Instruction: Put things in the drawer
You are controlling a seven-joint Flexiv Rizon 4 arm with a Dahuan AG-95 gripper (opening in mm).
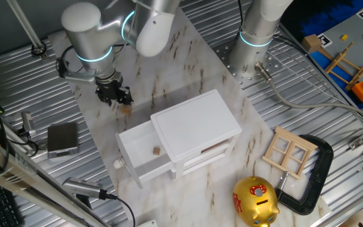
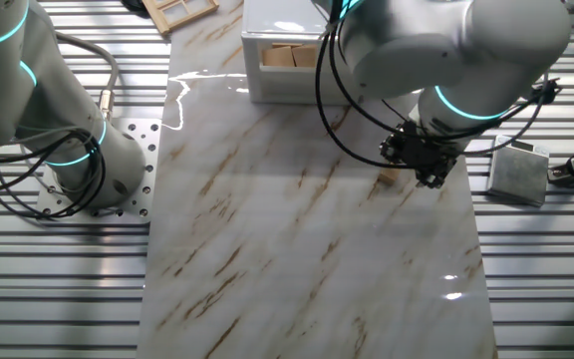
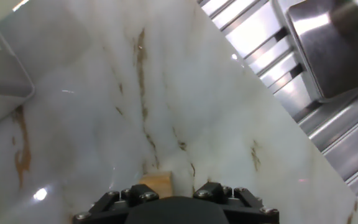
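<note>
Marble tabletop lies under the gripper, angled down over a block.

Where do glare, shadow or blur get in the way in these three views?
The other fixed view: bright glare streaks on the marble table top and near the cabinet. Hand view: soft overall, a glare spot lower left, the wooden block partly hidden behind the gripper. One fixed view: evenly lit, block in the drawer sharp.

block in drawer | 2nd block on table, under gripper
</note>
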